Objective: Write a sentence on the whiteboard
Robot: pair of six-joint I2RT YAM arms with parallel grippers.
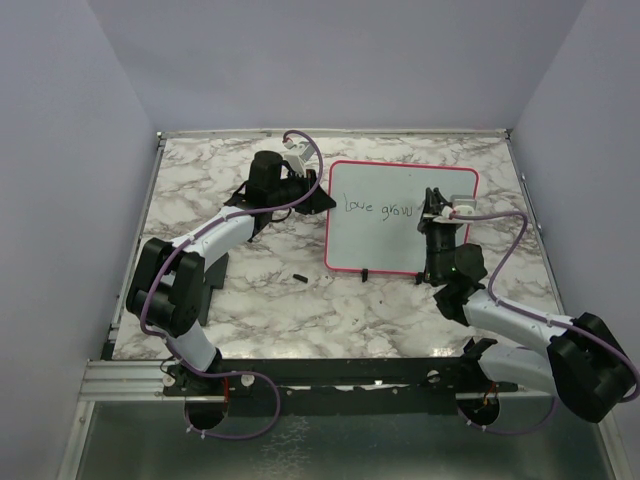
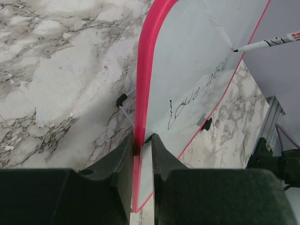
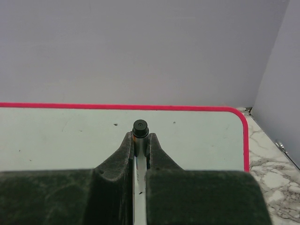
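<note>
Your left gripper point(image 2: 140, 143) clamps the edge of the red-framed flat white whiteboard point(image 2: 197, 61), steadying it for the slim white marker point(image 2: 267, 43) clenched in your right gripper point(image 3: 140, 140).

Plain lavender-grey walls point(image 1: 330, 60) on three sides, white grey-veined marble-pattern table point(image 1: 250, 300), aluminium rail point(image 1: 112, 376) along its near edge, soft even light
</note>
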